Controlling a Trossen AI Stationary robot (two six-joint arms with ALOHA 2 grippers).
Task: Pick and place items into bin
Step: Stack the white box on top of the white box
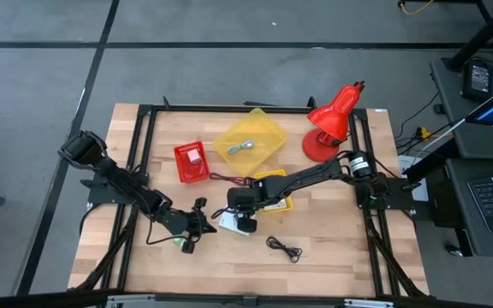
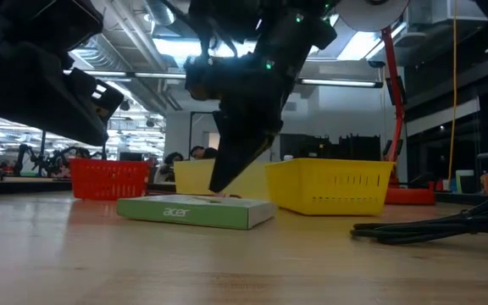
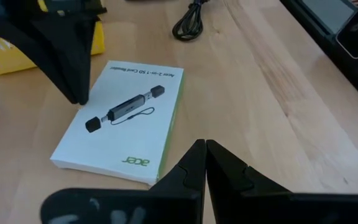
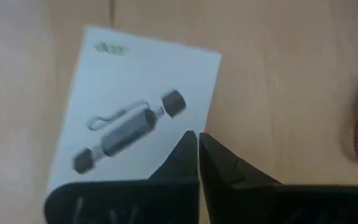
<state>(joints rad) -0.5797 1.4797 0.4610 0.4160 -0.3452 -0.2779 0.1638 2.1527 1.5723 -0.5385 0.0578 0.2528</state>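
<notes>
Table [image 1: 332, 248]: wooden top, both arms reaching toward its middle front.

Red desk lamp [image 1: 330, 120]: stands at the far right corner, well apart from the work; not part of the sorting.

Yellow bin [image 1: 249, 141]: far centre, tilted square to neither edge, already holding 1 small blue-grey strip [image 1: 245, 146]. Judged to be the drop target, so it sits within reach of both arms. A second yellow tray [image 2: 329, 186] lies under the right arm, partly hidden in the high view. Red basket [image 1: 192, 162]: just left of the yellow bin, with a white card inside.

White packet [image 3: 123, 118]: flat on the table at front centre, between the 2 grippers. Print shows a card-reader stick and a green edge. It lies loose, not lifted; low view shows it resting fully on the wood.

Right gripper [image 4: 197, 138]: poised directly over the packet, tips pointing down at it. Jaws are closed together with nothing between them. Low view puts the tips at or just above the packet's far edge; contact cannot be told. Judgement: closed tips suit nudging or pinning the flat packet rather than grasping it.

Left gripper [image 3: 205, 146]: low, just beside the packet's near corner, jaws pressed closed and empty. Judgement: placed to brace or lever the edge.

Black cord [image 1: 284, 248]: coiled on the table right of the packet, untouched.

Dark red cord [image 1: 229, 179]: trails between the red basket and the right arm.

Tiny green object [image 1: 177, 242]: beside the left gripper; detail too small to tell.
</notes>
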